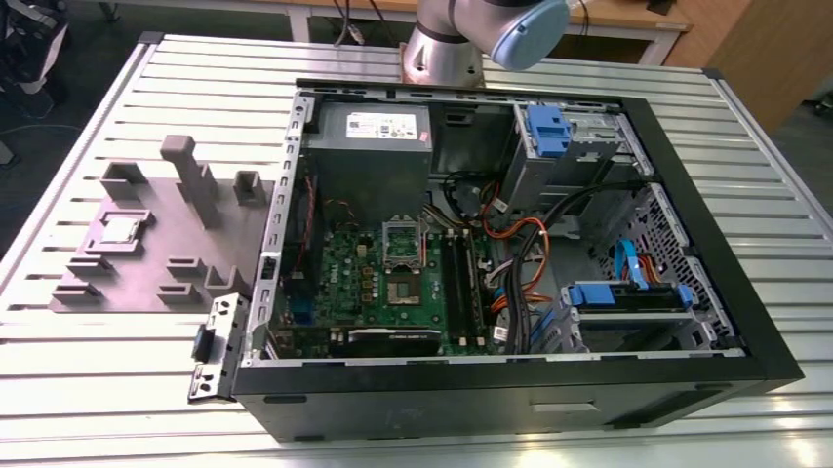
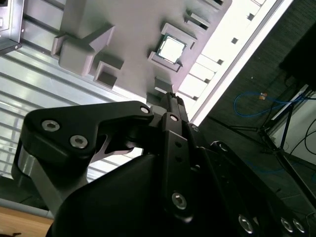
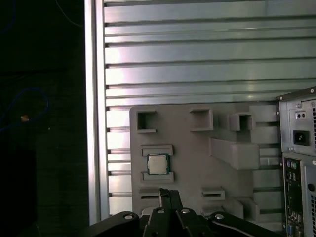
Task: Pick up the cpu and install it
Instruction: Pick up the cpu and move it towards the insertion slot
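Note:
The cpu (image 3: 157,164) is a small silver square chip lying flat in a raised pocket of the grey fixture plate (image 3: 187,158). In the exterior view the cpu (image 1: 120,229) sits at the exterior view's left, outside the open computer case. My gripper (image 3: 169,193) hangs above the fixture, a short way off the chip and not touching it. Its black fingers (image 2: 174,101) are pressed together with nothing between them. The cpu (image 2: 171,48) lies beyond the fingertips in the second wrist view. The motherboard's metal socket frame (image 1: 401,246) shows inside the case.
The open black computer case (image 1: 677,195) holds the motherboard (image 1: 377,283), a power supply (image 1: 371,132), cables and blue drive bays (image 1: 625,292). Tall grey blocks (image 1: 182,166) rise from the fixture plate (image 1: 143,278). The ribbed metal table's edge (image 3: 91,123) runs close beside the fixture.

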`<state>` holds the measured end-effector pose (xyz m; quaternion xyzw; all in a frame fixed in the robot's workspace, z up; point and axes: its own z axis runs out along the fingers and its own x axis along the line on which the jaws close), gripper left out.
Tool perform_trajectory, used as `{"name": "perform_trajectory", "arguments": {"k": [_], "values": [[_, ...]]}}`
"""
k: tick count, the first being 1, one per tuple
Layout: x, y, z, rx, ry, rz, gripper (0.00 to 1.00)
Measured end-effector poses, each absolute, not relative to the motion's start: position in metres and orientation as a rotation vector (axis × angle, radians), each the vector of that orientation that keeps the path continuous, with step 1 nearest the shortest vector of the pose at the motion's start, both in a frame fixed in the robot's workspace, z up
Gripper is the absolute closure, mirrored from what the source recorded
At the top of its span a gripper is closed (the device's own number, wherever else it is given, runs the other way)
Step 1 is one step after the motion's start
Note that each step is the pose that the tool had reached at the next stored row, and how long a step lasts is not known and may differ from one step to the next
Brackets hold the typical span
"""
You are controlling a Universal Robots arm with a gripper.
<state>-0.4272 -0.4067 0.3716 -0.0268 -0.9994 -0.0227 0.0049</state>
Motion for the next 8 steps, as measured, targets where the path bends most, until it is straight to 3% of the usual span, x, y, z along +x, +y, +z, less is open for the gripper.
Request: {"name": "perform_trajectory", "arguments": {"k": [8], "values": [[-0.4278,-0.4067,0.3716,-0.084,-3.13,-0.071,0.89]]}}
